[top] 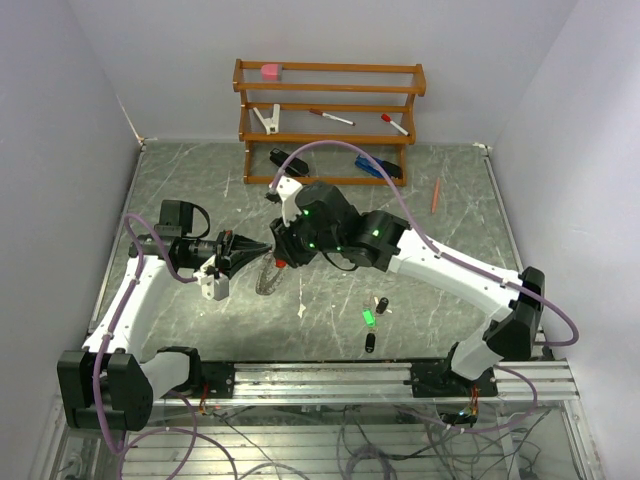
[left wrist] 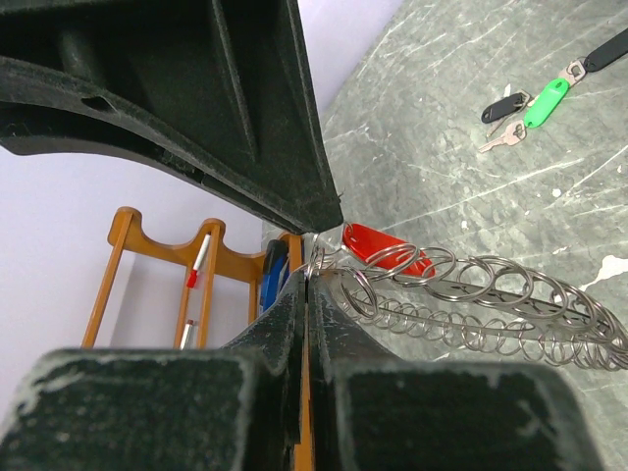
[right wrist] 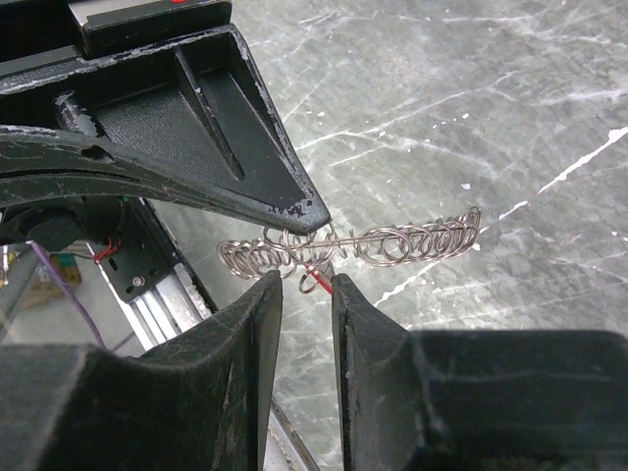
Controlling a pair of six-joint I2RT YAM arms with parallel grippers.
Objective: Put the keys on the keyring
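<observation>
Top external: left gripper [top: 248, 254] and right gripper [top: 284, 256] meeting at keyring [top: 266, 276]; green key [top: 368, 318] and black keys [top: 381, 303] lying nearby on table [top: 450, 200]
Left wrist: jaws clamping keyring rim, red key [left wrist: 378, 247] showing just beyond
Right wrist: fingers [right wrist: 245, 324] standing slightly parted around red key's edge; grip unclear

Counting four small plastic-headed keys: one red key [left wrist: 381, 243], one green key [top: 368, 318], two black keys [top: 381, 303] [top: 369, 343]; one large silvery coiled-wire keyring [left wrist: 471, 304]; two red-capped white markers [top: 330, 117] [top: 394, 123]; one brown wooden rack [top: 340, 88].
</observation>
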